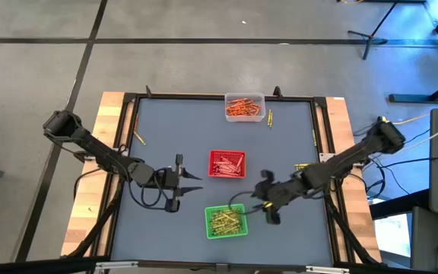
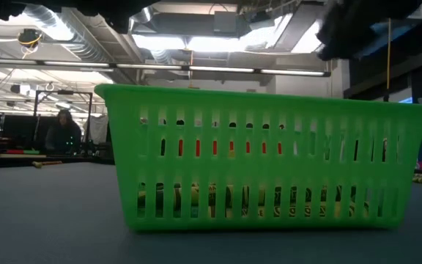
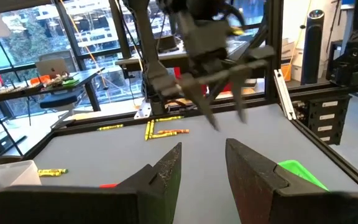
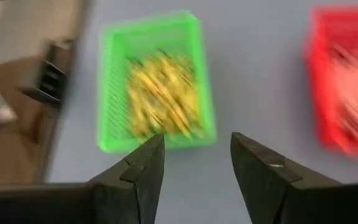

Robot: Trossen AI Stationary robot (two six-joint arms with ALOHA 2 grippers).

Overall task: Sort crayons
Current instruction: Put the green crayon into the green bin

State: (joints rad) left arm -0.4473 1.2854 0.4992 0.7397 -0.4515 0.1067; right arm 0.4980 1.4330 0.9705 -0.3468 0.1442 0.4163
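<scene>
High view: right gripper, jaws apart and empty, hovers just right of the green tray holding yellow-green crayons. Left gripper, jaws narrowly apart and empty, waits left of the red tray. Best next: fetch loose crayons at the far side.

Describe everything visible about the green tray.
The green tray is a small rectangular basket of bright, plastic-looking material with slotted walls and a plain rim. It sits upright and flat on the grey table, near its front edge, below the red tray. It holds a heap of yellow-green crayons. The right gripper, fingers apart and empty, hovers beside its right edge, not touching it.
</scene>
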